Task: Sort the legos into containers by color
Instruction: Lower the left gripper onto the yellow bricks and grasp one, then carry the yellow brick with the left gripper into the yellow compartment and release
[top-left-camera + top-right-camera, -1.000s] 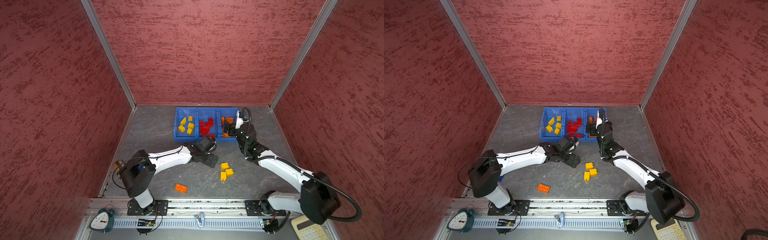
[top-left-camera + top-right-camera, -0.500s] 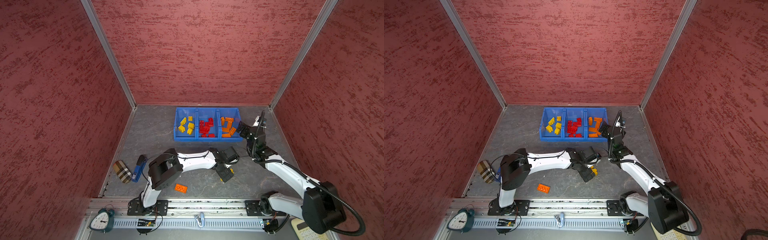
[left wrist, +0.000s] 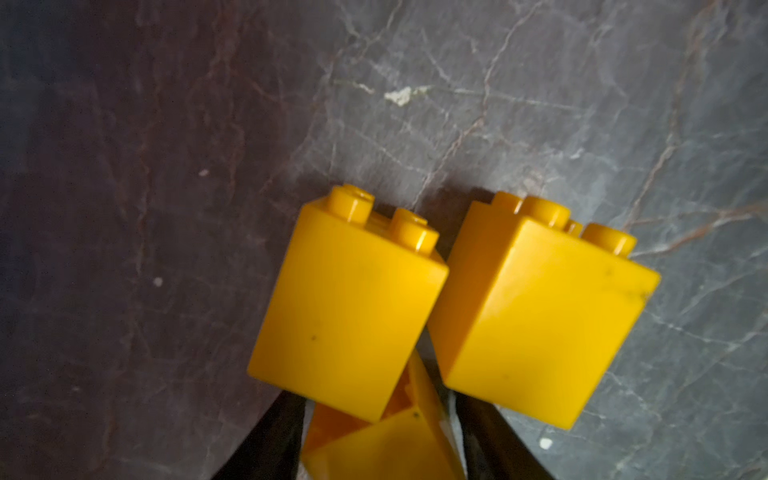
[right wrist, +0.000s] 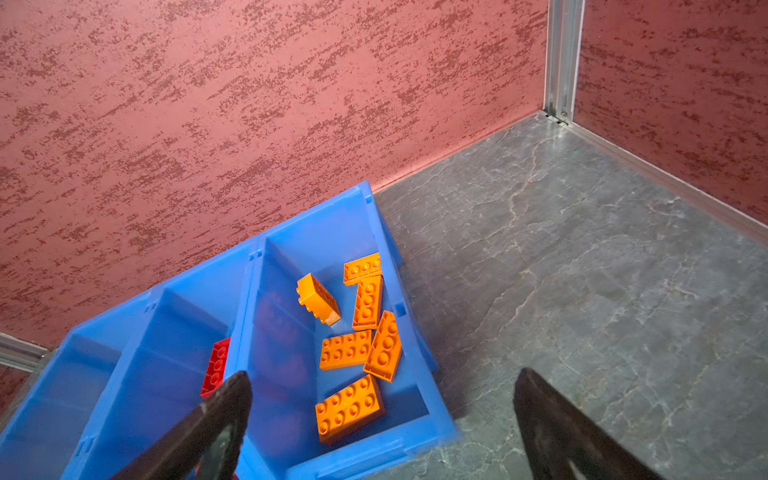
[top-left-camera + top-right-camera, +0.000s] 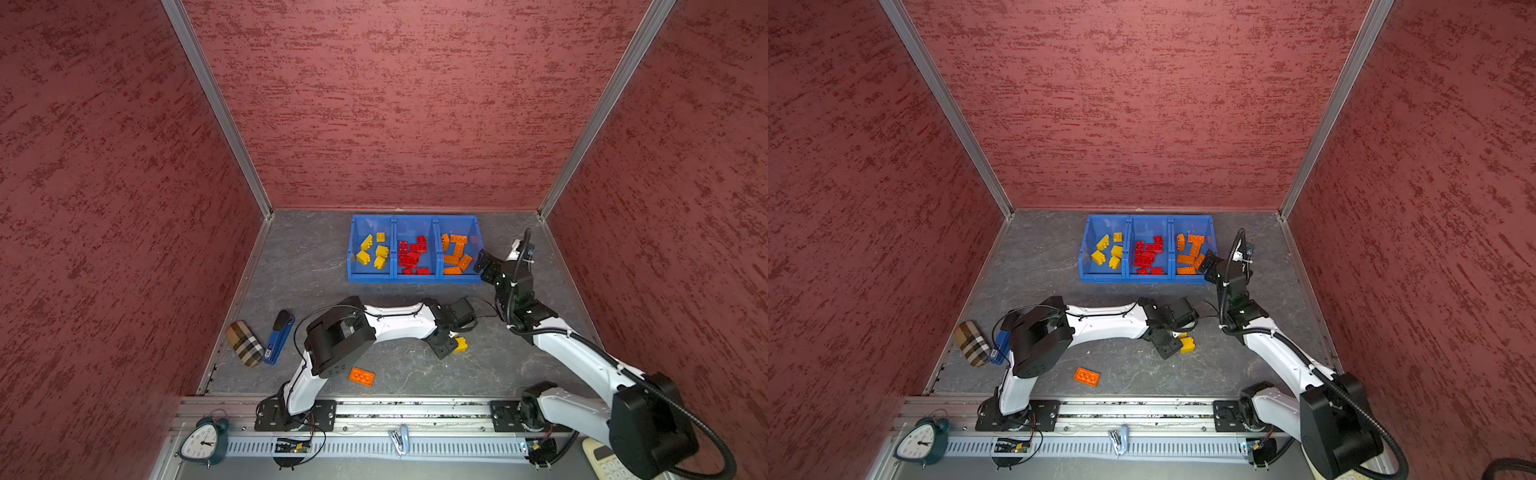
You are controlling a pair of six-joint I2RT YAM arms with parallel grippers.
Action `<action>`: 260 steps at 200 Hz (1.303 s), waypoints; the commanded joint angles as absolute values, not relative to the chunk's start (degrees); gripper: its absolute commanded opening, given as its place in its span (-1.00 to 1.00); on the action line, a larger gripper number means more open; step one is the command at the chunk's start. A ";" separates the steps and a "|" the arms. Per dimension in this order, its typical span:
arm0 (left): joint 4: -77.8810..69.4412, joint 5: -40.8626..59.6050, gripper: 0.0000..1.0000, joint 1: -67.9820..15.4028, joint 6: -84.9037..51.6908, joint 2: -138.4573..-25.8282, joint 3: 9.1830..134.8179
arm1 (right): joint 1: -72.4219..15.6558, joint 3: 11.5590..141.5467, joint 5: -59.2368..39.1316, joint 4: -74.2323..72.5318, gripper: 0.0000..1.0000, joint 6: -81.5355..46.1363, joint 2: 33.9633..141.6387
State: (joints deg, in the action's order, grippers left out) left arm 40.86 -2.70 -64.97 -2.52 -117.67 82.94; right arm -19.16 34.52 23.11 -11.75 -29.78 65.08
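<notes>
Left gripper [image 3: 376,411] low over floor [image 3: 540,104] — jaws pinching a yellow brick [image 3: 386,453]. Right gripper [image 4: 384,376] spread wide, empty, by the orange-filled bin [image 4: 328,220].

Orange legos [image 4: 345,350] in end container [image 4: 324,224], red brick [image 4: 217,365] seemingly next compartment

I see a plaid pouch [image 5: 244,343] at the left edge of the grey marbled surface [image 5: 316,266], a blue stapler [image 5: 279,336] just beside it, a teal alarm clock [image 5: 203,441] front left, a calculator [image 5: 600,457] front right, red textured walls [image 5: 395,104]
</notes>
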 commanded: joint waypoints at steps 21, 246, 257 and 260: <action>38.88 -2.33 -0.24 -63.25 -4.34 -115.80 80.09 | -18.88 34.71 20.88 -12.98 0.98 -30.28 64.94; 31.58 -12.80 -0.52 -27.66 -20.83 -104.65 83.31 | -18.86 50.15 6.12 -3.18 0.98 -25.63 76.50; 33.23 -12.83 -0.50 -27.11 -22.61 -107.39 85.99 | -18.89 51.08 4.81 -0.87 0.98 -25.41 77.18; 33.97 -12.95 -0.50 -26.97 -22.95 -108.06 87.05 | -18.90 51.27 4.52 -0.08 0.98 -25.36 77.39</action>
